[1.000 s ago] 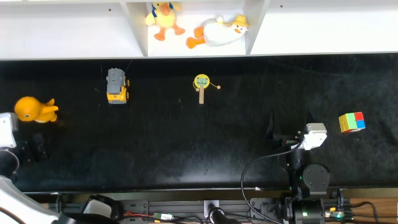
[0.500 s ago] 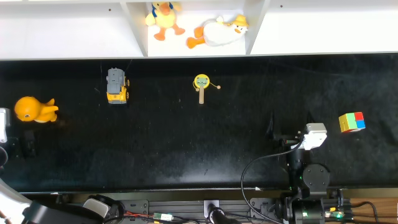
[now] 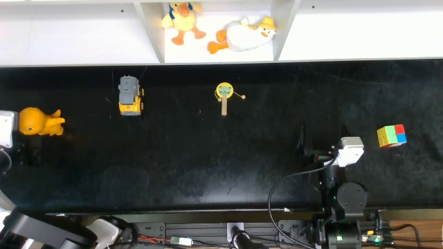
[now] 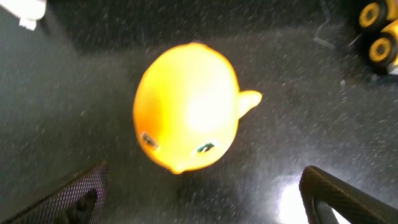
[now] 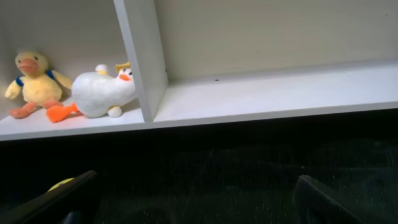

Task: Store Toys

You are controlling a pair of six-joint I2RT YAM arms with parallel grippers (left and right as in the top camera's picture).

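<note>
Black tabletop carried the orange duck at its left edge, under the left hand, whose fingers stood apart; probably light, hollow and slick, it wanted gripping across its round body.

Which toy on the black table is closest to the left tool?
The orange duck, directly beneath the open left tool; the truck, rattle and cube lie farther off.
</note>
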